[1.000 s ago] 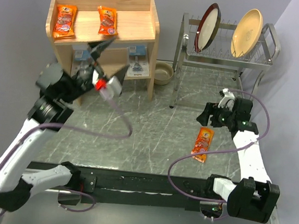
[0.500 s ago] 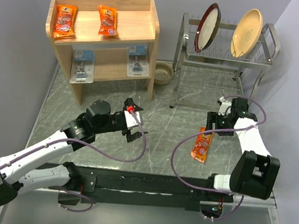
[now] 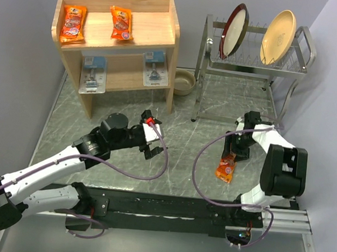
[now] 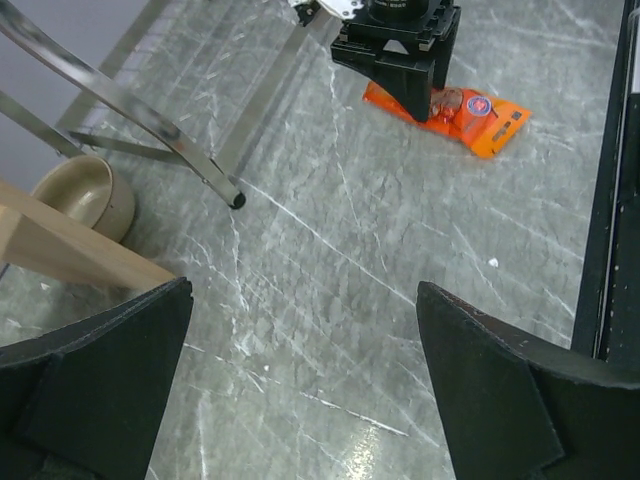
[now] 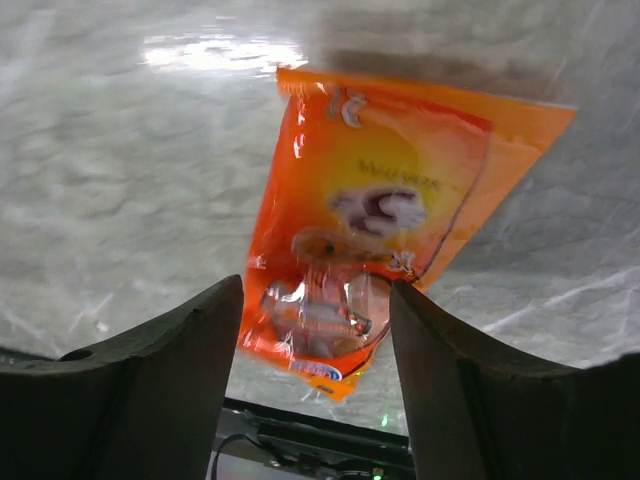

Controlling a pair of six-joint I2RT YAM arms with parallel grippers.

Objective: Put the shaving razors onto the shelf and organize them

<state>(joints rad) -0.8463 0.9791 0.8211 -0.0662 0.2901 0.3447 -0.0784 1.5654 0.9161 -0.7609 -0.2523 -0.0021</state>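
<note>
1. The shelf (image 3: 165, 28) at the far left already holds four shaving razors: two orange packs (image 3: 73, 23) on the top tier and two blister packs (image 3: 93, 75) on the lower one. None of them has moved over the last second.
2. The left gripper (image 3: 151, 135) hovers over mid-table, jaws wide apart and empty. A second ago it was up at the shelf's lower tier.
3. The right gripper (image 5: 315, 288) stands over the last orange pack (image 3: 225, 168), one finger at each long edge of its end. The jaws have narrowed since a second ago. Whether they already pinch the pack, I cannot tell.
4. That pack lies flat on the grey table (image 3: 171, 161), near the right arm and well apart from the shelf. It looks light, thin, glossy and floppy, so it is likely to slip or sag. The best hold is probably across the narrow end, where the fingers now bracket it. Since the earlier frames it has not visibly moved.
</note>
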